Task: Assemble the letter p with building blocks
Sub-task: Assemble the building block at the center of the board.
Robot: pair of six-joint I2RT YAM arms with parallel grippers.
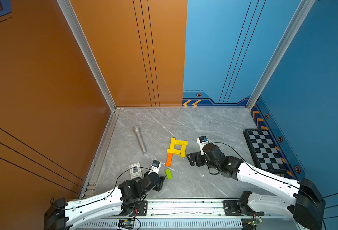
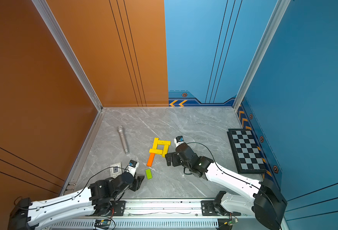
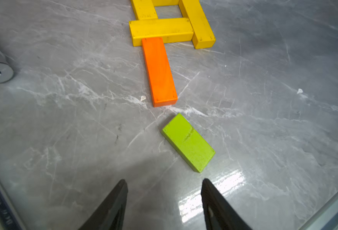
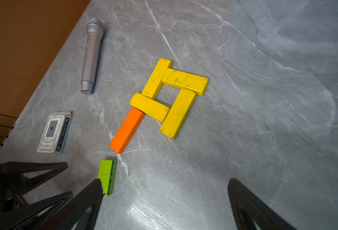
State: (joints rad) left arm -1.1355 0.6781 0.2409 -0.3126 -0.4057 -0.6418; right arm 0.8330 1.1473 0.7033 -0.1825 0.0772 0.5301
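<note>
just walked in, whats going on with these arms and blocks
A letter p is being built from blocks on a grey marbled table. A square loop of four yellow wooden bars is laid, with an orange wooden bar touching its corner as stem. The short lime green block lies askew, apart from the orange bar. The left pincer hovers open close by it; the right pincer is open and empty beside the loop.

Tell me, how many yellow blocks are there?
4, arranged as a square: far bar, near bar touching the orange block, left bar, right bar. None appear hidden.
</note>
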